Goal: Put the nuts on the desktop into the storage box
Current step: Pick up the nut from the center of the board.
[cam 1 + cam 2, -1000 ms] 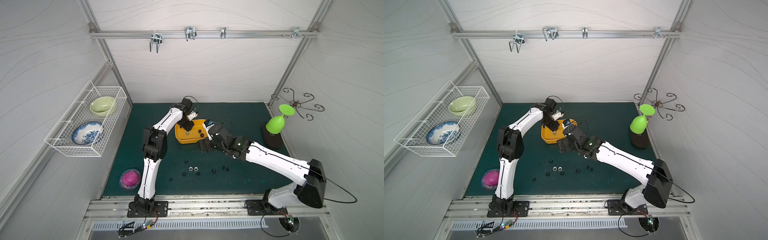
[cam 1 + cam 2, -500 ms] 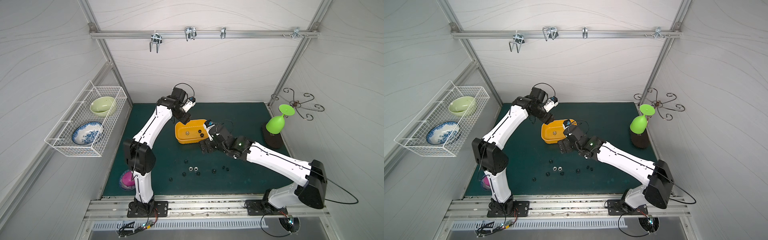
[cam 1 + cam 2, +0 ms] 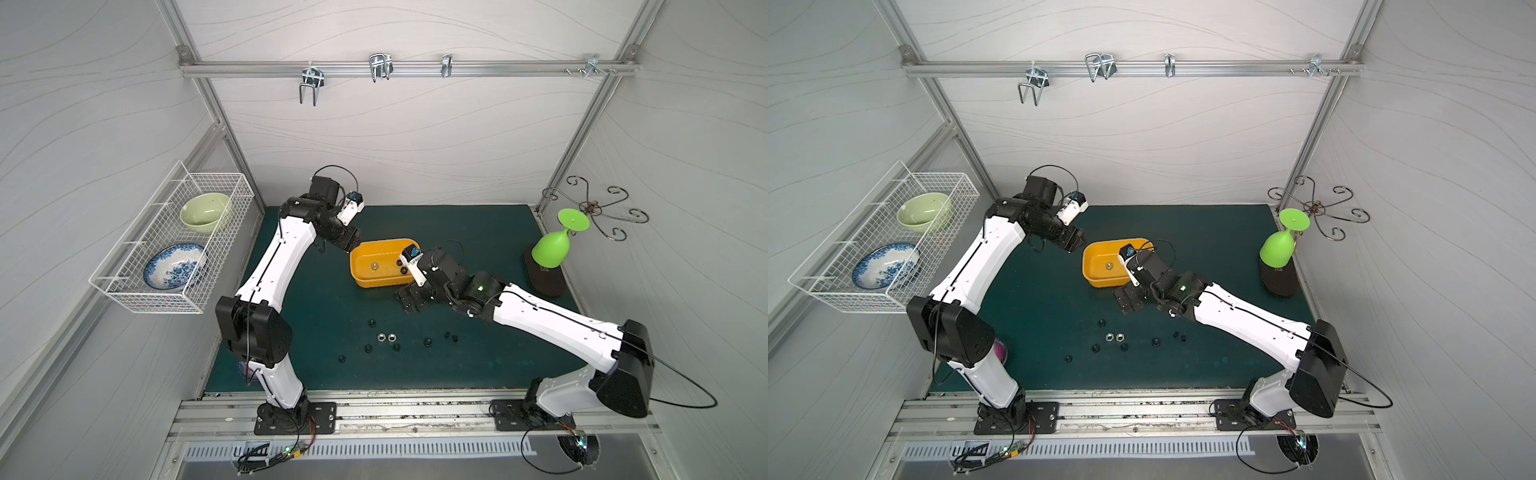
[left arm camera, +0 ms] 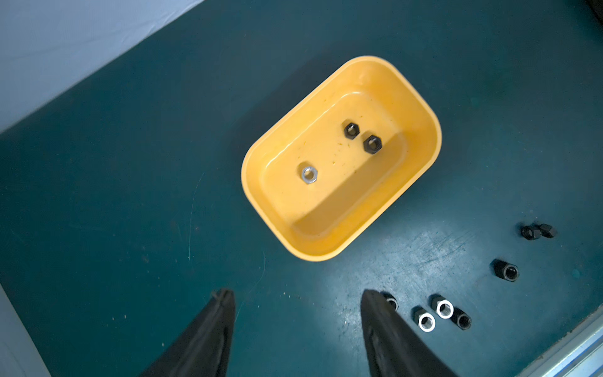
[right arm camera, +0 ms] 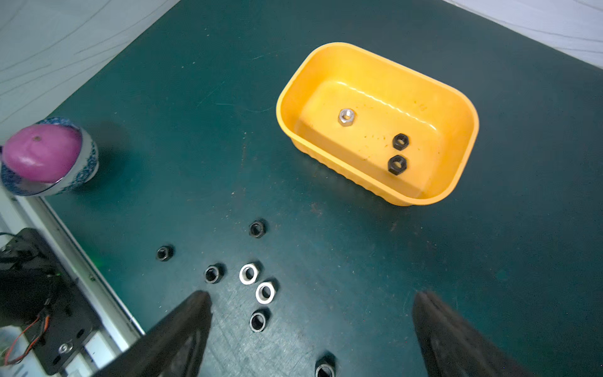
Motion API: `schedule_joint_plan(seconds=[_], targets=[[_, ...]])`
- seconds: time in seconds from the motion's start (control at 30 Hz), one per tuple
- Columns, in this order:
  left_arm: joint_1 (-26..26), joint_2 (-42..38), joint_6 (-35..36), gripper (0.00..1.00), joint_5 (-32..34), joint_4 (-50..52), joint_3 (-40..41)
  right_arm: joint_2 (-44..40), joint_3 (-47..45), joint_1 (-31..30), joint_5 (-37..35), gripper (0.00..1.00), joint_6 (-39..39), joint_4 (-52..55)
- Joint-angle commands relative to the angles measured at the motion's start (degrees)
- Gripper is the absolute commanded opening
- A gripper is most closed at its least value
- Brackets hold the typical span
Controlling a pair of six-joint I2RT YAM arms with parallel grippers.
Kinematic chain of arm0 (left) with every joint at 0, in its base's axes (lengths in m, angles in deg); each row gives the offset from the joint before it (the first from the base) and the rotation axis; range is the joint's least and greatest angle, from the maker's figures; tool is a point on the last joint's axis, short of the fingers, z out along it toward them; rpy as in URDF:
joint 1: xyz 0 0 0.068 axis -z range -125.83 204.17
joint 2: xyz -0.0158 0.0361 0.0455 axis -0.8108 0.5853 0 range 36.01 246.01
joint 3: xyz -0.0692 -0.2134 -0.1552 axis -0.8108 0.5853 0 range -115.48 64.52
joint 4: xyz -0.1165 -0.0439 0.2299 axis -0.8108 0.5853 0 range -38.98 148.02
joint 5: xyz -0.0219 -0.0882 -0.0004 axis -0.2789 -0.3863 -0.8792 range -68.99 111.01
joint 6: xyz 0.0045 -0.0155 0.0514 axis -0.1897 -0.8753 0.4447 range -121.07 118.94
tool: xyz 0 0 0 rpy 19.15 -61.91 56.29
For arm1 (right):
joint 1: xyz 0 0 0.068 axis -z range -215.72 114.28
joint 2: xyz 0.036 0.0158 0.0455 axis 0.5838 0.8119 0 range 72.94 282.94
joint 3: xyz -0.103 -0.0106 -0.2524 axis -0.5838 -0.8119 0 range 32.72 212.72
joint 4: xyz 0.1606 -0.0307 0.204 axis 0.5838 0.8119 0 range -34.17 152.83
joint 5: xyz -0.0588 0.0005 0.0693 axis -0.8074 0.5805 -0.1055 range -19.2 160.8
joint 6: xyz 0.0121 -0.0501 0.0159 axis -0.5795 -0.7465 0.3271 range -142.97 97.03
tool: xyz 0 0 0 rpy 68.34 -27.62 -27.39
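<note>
The yellow storage box (image 3: 374, 283) (image 3: 1100, 281) stands on the teal desktop (image 3: 478, 232) and holds one silver nut (image 4: 309, 174) and two black ones (image 4: 372, 144). Several nuts (image 3: 380, 337) (image 3: 1109, 337) lie loose in front of it, mostly black, two silver (image 5: 248, 273). My left gripper (image 3: 348, 243) (image 4: 297, 293) hangs open and empty just off the box's back left corner. My right gripper (image 3: 409, 301) (image 5: 313, 295) is wide open and empty, low over the desktop between the box and the loose nuts, with a black nut (image 5: 259, 321) between its fingers' lines.
A white wire basket (image 3: 124, 286) on the left wall holds a green bowl and a blue patterned dish. A green goblet (image 3: 550, 249) leans on a dark stand at the right, below a metal hook rack (image 3: 590, 205). A purple thing in a small bowl (image 5: 42, 153) sits front left.
My left gripper has drawn back from over the storage box to its back left corner and its elbow swung out to the front left. The right arm has hardly moved.
</note>
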Motion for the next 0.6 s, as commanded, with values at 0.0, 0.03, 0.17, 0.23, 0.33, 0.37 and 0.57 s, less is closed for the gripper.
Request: schedule_joint_plan(seconds=[0.0, 0.03, 0.17, 0.23, 0.33, 0.37, 0.57], targets=[[-3.79, -2.57, -2.43, 0.66, -5.48, -0.54, 3.3, 0.15, 0.31, -1.47, 5.06, 0.99, -3.89, -0.29], [-4.84, -2.84, -3.26, 0.66, -5.78, -0.65, 3.84, 0.43, 0.39, -1.79, 6.07, 0.99, -4.08, -0.31], [-8.3, -4.93, -3.91, 0.66, -8.91, -0.35, 7.72, 2.22, -0.77, -3.98, 7.94, 0.99, -4.51, -1.82], [-8.78, -6.46, -3.66, 0.66, -8.52, -1.39, 10.52, 3.82, -0.25, -4.73, 7.5, 0.99, -3.45, -1.73], [-8.99, -8.52, -2.77, 0.67, -7.89, -2.1, 13.82, 6.34, 1.02, -5.19, 7.49, 0.99, -0.54, -1.66], [-9.1, -9.03, -2.59, 0.67, -7.69, -2.24, 14.65, 7.11, 1.38, -5.35, 7.49, 0.99, 0.02, -1.78], [-11.42, -10.41, -2.4, 0.69, -7.17, -2.64, 18.21, 11.76, 2.82, -5.64, 7.49, 0.98, 1.36, -2.19]])
